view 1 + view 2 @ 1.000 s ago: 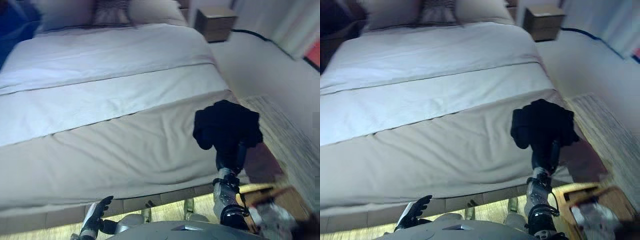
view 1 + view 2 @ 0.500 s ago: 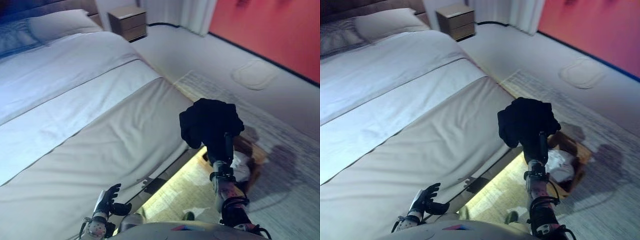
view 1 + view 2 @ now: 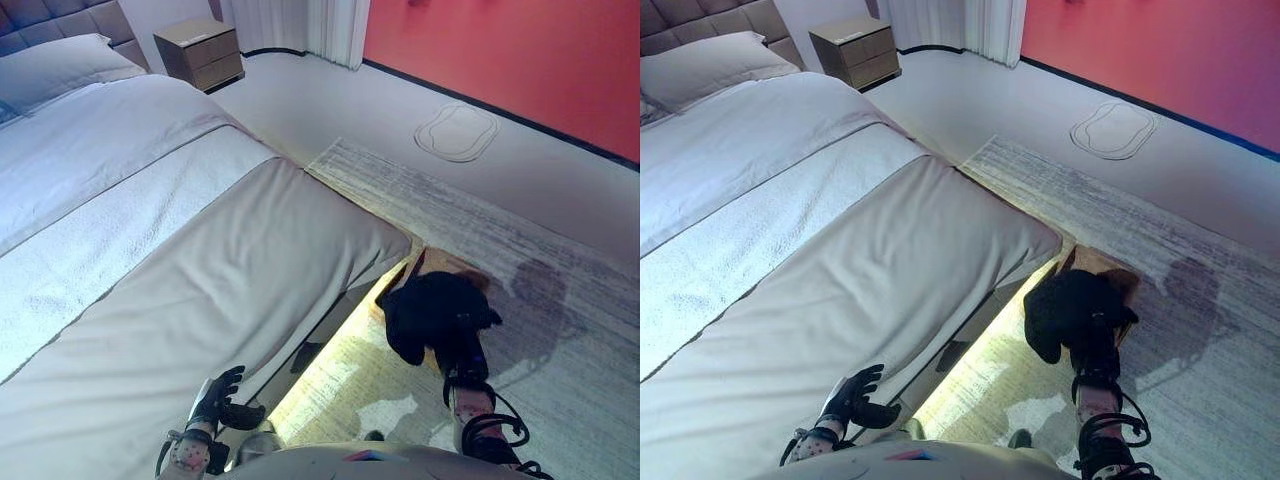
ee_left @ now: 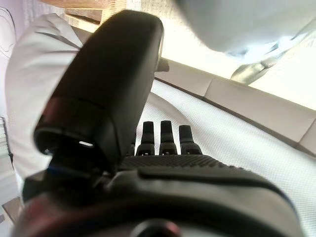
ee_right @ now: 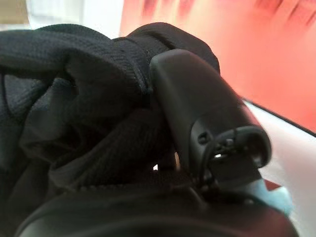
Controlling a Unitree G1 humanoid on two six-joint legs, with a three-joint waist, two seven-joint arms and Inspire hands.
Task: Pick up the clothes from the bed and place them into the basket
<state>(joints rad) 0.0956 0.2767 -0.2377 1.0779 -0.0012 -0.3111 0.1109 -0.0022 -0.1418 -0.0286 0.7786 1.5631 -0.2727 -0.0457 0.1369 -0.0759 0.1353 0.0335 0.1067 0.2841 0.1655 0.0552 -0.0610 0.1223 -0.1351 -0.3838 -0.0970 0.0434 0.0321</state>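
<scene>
A black garment (image 3: 432,312) hangs bunched in my right hand (image 5: 197,113), whose thumb presses into the cloth. In the eye views the cloth hides most of that hand. The garment hangs low over a brown basket (image 3: 1108,268) on the floor by the bed's foot corner; only the basket's far rim shows behind it. The bed (image 3: 180,270), with a beige cover, has no clothes on the part I see. My left hand (image 3: 216,398) hovers at the bed's near edge, fingers (image 4: 168,133) straight and holding nothing.
A grey rug (image 3: 500,220) lies under the basket, right of the bed. A wooden nightstand (image 3: 198,52) and a pillow (image 3: 58,76) are at the far end. A red wall (image 3: 520,60) and a white curtain (image 3: 325,25) close the back.
The camera has swung right, from the bed towards the rug. My right hand has come down with the black garment, from above the bed's corner to just over the basket.
</scene>
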